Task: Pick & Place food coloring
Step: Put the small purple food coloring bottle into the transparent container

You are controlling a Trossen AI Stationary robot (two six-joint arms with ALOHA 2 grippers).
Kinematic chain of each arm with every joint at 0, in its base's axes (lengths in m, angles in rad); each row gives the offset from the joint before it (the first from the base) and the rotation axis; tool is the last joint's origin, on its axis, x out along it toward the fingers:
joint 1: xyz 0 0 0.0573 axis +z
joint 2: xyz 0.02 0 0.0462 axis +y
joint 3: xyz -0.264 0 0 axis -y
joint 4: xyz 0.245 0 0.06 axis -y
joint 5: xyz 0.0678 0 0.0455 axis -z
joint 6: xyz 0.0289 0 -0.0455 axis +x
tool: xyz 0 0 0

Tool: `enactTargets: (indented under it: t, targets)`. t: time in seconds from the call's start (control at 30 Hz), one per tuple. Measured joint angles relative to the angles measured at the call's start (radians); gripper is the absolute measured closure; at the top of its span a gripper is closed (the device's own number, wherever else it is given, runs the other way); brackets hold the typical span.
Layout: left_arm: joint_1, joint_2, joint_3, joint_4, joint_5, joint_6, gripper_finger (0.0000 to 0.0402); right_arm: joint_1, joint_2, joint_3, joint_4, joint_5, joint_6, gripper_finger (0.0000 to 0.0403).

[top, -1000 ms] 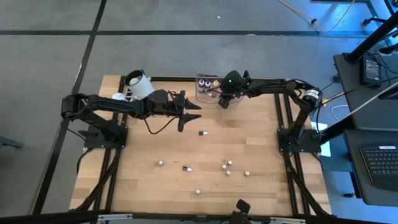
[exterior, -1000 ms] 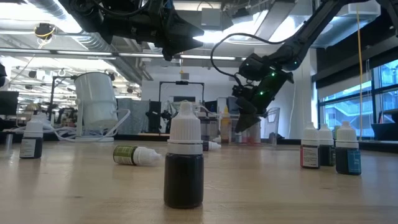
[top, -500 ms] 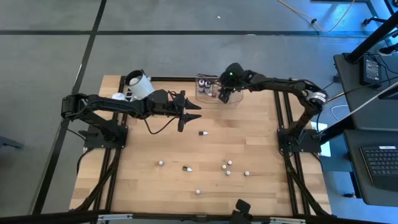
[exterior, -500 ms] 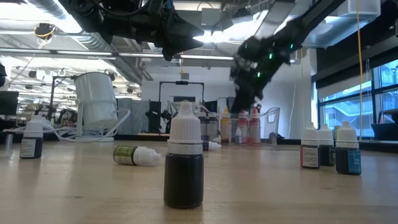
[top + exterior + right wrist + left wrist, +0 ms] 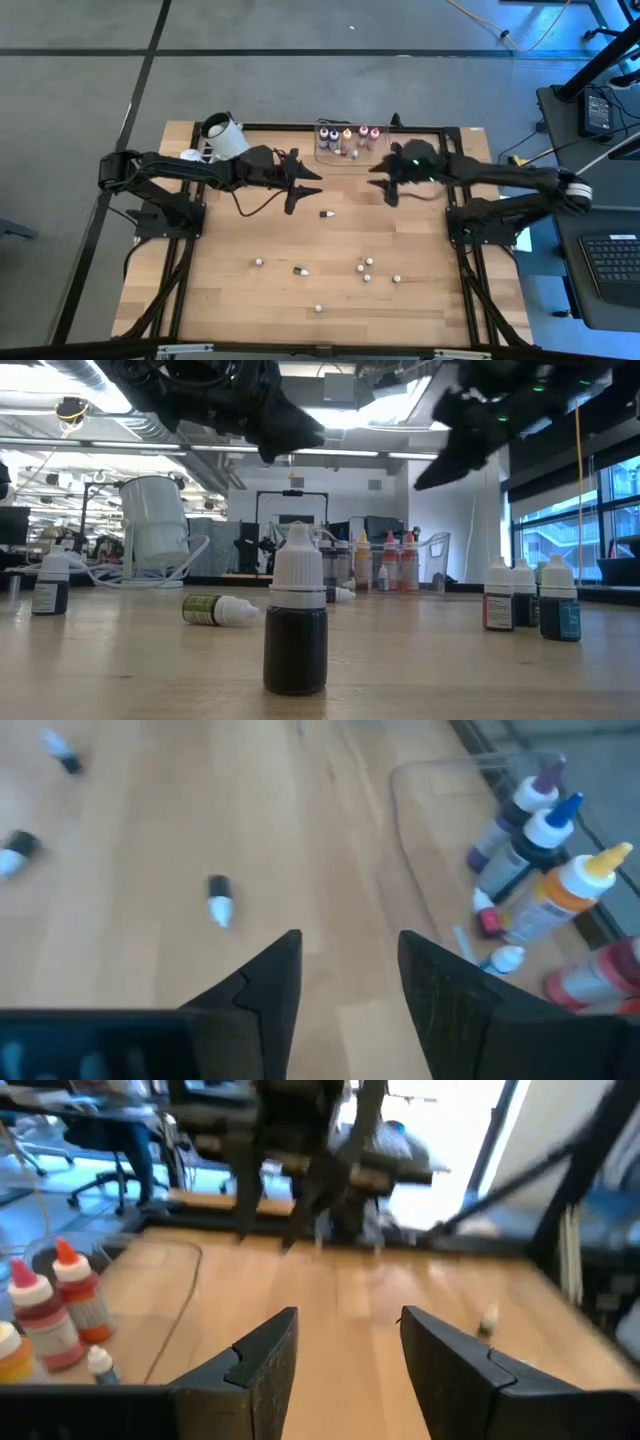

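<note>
Several larger food coloring bottles stand in the clear tub (image 5: 350, 140) at the table's far edge, seen close up in the right wrist view (image 5: 545, 885). More bottles are scattered on the wood. One lies on its side mid-table (image 5: 325, 213) (image 5: 218, 900). A group (image 5: 365, 270) stands nearer the front edge. My left gripper (image 5: 305, 182) (image 5: 345, 1330) hovers open to the tub's left. My right gripper (image 5: 382, 180) (image 5: 348, 945) hovers open to the right of the tub and nearer the front. Nothing is between either pair of fingers.
A white cylindrical cup (image 5: 222, 132) lies at the far left corner, behind my left arm. In the low view a dark bottle (image 5: 296, 622) stands upright close to the camera. A green one (image 5: 218, 610) lies on its side behind it. Bare wood lies between the grippers.
My right gripper has drawn back from the tub, going up and toward the table's right and near edges. The arm has swung round with it. The bottles in the tub that the gripper covered now show.
</note>
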State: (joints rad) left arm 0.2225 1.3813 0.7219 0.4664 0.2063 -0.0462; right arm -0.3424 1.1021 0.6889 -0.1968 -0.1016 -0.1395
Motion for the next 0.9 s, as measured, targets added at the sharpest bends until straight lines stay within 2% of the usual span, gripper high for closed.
enactTargets:
  t: [0.1,0.3,0.43,0.63,0.9]
  targets:
    - [-0.031,0.022,0.001,-0.044,-0.008,0.116,0.0228,0.030,-0.109,-0.107,0.067,0.003,0.007,0.0234]
    - [-0.074,0.154,0.125,-0.123,-0.073,0.120,0.0224,0.036,-0.229,-0.180,0.081,0.004,0.002,0.0234]
    - [-0.098,0.274,0.175,-0.144,-0.073,0.121,0.0226,0.037,-0.244,-0.186,0.084,0.004,-0.027,0.0234]
    - [-0.117,0.394,0.186,-0.139,-0.075,0.118,0.0227,0.037,-0.241,-0.186,0.078,0.004,-0.027,0.0234]
    - [-0.124,0.425,0.186,-0.132,-0.075,0.047,0.0226,0.036,-0.241,-0.186,0.076,0.004,-0.027,0.0234]
